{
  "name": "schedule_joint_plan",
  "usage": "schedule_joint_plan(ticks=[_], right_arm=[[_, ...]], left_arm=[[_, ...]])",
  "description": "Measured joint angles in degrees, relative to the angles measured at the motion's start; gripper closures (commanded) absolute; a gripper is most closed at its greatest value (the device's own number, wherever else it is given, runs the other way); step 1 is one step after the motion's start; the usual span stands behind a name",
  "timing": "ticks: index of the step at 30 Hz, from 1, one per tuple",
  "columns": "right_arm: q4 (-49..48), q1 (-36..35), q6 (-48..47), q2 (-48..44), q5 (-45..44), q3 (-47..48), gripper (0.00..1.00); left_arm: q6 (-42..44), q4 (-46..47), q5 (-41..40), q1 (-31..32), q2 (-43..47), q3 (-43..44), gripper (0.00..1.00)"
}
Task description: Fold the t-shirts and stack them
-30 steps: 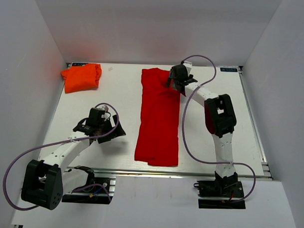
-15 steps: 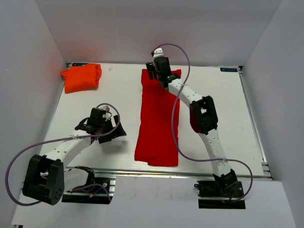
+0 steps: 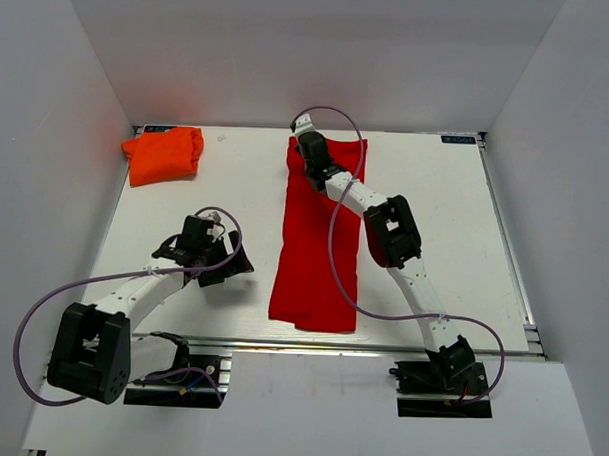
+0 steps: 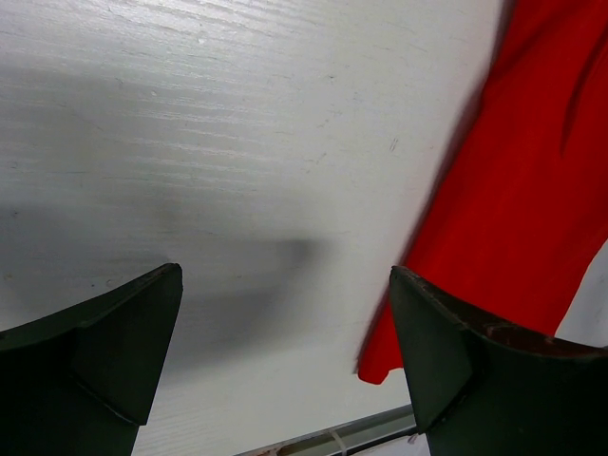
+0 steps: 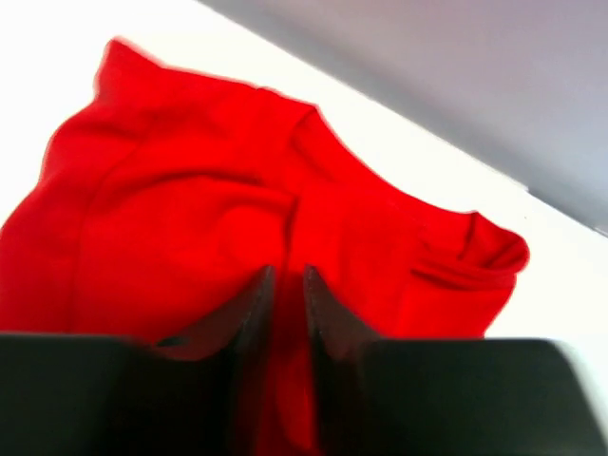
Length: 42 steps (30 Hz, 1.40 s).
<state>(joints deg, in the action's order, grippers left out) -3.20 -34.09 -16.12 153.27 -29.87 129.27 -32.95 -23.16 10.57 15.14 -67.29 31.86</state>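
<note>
The red t-shirt (image 3: 319,239) lies folded into a long narrow strip down the middle of the table, and it fills the right wrist view (image 5: 190,209). My right gripper (image 3: 309,153) (image 5: 288,275) is at the strip's far end near its left corner, its jaws pinched on a ridge of red cloth. The orange t-shirt (image 3: 164,154) sits folded in the far left corner. My left gripper (image 3: 238,266) (image 4: 285,285) hovers open over bare table, just left of the red t-shirt's near left corner (image 4: 513,190), holding nothing.
The white table (image 3: 436,193) is boxed in by grey walls on the left, right and far sides. A metal rail (image 3: 380,346) runs along its near edge, with both arm bases just beyond it.
The right arm swung left across the far end of the red t-shirt and its jaws closed on the cloth. The left arm barely moved.
</note>
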Motion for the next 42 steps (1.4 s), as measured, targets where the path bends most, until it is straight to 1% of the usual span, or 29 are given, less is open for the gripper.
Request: schedule_joint_plan(ticks=[1,4,5,6,7,8,9,10,11,12,14,18,19,20,21,24,25,26,29,31,33,34,35,37,38,39,42], right_arm=[[-0.7,0.0,-0.2,0.0,-0.8,0.0,0.82],[-2.1,0.2,-0.2,0.0,-3.3,0.0,0.82],[-2.9,0.3,-0.3,0.0,-4.1,-0.2,0.83],[-3.6,0.5,-0.5,-0.1,-4.7,-0.5,0.83],[-4.2,0.6,-0.7,-0.1,-5.1,-0.9,0.81],[-4.4,0.7,-0.7,-0.1,-5.5,-1.0,0.74],[-4.3,0.9,-0.6,-0.1,-5.4,-1.3,0.63],[-4.3,1.1,-0.2,-0.1,-5.1,-1.4,0.63],[-4.2,1.1,-0.1,-0.2,-4.6,-1.7,0.59],[-3.8,1.2,0.1,-0.2,-3.7,-1.9,0.53],[-3.1,1.5,0.8,-0.9,-1.3,-3.1,0.47],[-0.6,1.5,2.1,-2.2,3.5,-4.0,0.46],[-0.1,1.4,2.5,-2.9,4.1,-4.3,0.54],[0.3,1.4,3.0,-3.3,4.4,-4.4,0.59],[0.4,1.4,3.5,-3.7,4.5,-4.5,0.61],[0.5,1.4,4.8,-4.5,4.0,-4.5,0.61],[0.5,1.4,5.2,-4.7,3.6,-4.5,0.56],[0.5,1.5,5.5,-4.8,3.2,-4.5,0.56],[1.4,2.1,6.1,-4.9,3.6,-4.6,0.47],[2.3,2.6,6.3,-5.1,5.5,-5.5,0.42],[4.0,2.9,6.0,-5.3,8.2,-6.4,0.42],[4.6,3.0,5.7,-5.4,9.4,-6.8,0.45],[5.1,3.2,5.4,-5.5,10.2,-7.2,0.55],[6.1,3.2,5.2,-5.5,11.0,-7.3,0.58],[6.3,3.2,5.3,-5.5,11.0,-7.3,0.65],[6.3,3.2,5.5,-5.6,10.8,-7.3,0.67],[6.5,3.2,7.0,-5.8,9.7,-7.4,0.67]], left_arm=[[0.0,0.1,0.0,0.0,-0.2,0.0,0.00],[0.0,0.7,0.0,0.0,-0.6,-0.1,0.00],[0.0,1.0,0.0,0.0,-0.8,-0.1,0.00],[0.0,1.0,0.1,0.0,-1.0,-0.1,0.00],[0.0,1.2,0.2,0.0,-1.1,-0.1,0.00],[0.0,1.4,0.3,0.0,-1.4,-0.1,0.00],[0.0,1.5,0.4,0.0,-1.6,-0.1,0.00],[0.0,1.4,0.4,0.0,-1.9,-0.1,0.00],[0.0,1.4,0.5,0.0,-2.1,-0.1,0.00],[0.0,1.4,0.5,0.0,-2.1,-0.1,0.00],[0.0,1.4,0.5,0.0,-2.2,-0.1,0.00],[0.0,1.6,0.6,0.0,-2.2,-0.2,0.00],[0.0,1.7,0.6,0.0,-2.2,-0.4,0.00],[0.0,1.7,0.6,0.0,-2.2,-0.4,0.00],[0.1,1.7,0.6,0.0,-2.2,-0.4,0.00],[0.1,1.8,0.7,0.0,-2.2,-0.4,0.00],[0.1,1.8,0.8,0.0,-2.2,-0.4,0.00],[0.1,1.8,0.9,0.0,-2.2,-0.4,0.00],[0.1,1.8,0.9,0.0,-2.2,-0.4,0.00],[0.1,1.8,0.9,0.0,-2.2,-0.4,0.00],[0.1,1.8,0.9,0.0,-2.2,-0.4,0.00],[0.1,1.8,0.9,0.0,-2.2,-0.4,0.00],[0.1,1.8,0.9,0.0,-2.2,-0.5,0.00],[0.1,1.8,0.9,0.0,-2.2,-0.5,0.00],[0.1,1.8,0.9,0.0,-2.2,-0.5,0.00],[0.1,1.8,0.9,0.0,-2.2,-0.5,0.00],[0.1,1.8,0.9,0.0,-2.2,-0.5,0.00]])
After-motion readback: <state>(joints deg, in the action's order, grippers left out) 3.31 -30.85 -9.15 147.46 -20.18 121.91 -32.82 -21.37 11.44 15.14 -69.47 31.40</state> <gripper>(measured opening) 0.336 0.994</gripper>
